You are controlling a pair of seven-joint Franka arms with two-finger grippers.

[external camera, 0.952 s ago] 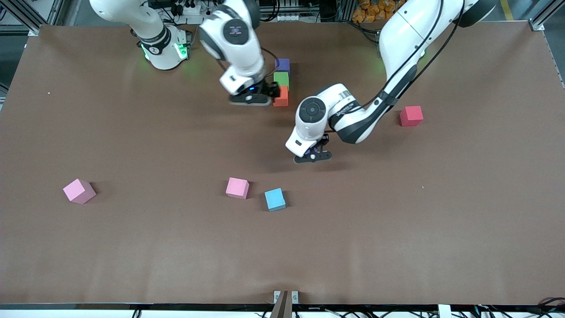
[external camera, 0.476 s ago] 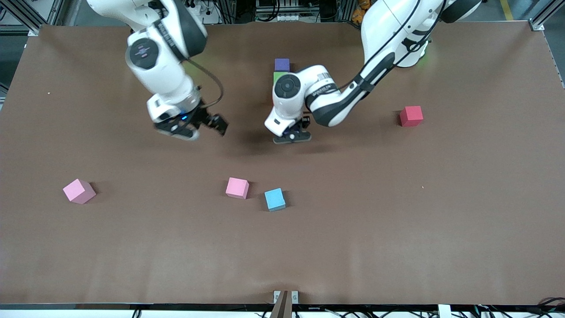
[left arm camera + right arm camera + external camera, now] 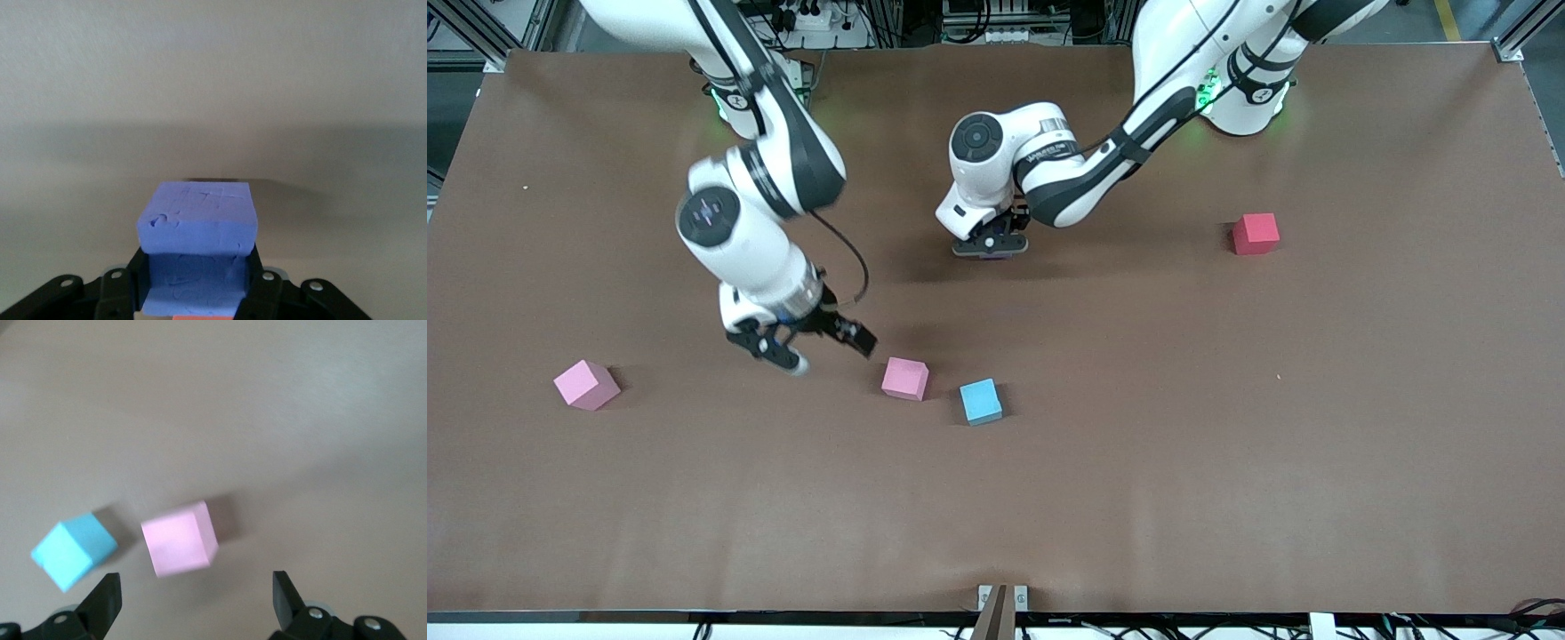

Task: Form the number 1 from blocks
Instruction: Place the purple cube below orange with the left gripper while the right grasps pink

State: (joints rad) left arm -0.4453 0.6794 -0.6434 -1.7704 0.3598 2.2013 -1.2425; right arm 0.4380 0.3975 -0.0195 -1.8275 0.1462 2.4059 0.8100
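My left gripper (image 3: 989,249) is shut on a purple block (image 3: 198,213) and holds it low over the middle of the table. A sliver of the orange block (image 3: 200,318) shows right beside the purple one in the left wrist view. In the front view the left wrist hides the orange block and the others around it. My right gripper (image 3: 824,349) hangs open next to a pink block (image 3: 905,378), which lies just ahead of its open fingers (image 3: 195,580) with nothing between them. A second pink block (image 3: 587,384) lies toward the right arm's end.
A light blue cube (image 3: 981,401) sits close beside the pink block (image 3: 180,539), slightly nearer the front camera. A red cube (image 3: 1255,233) lies alone toward the left arm's end. The brown table (image 3: 1227,444) is bare nearer the camera.
The left arm carried the purple block from mid-table back toward the row of blocks, now covering it. The right arm swung away from that row, down to the pink block, staying open.
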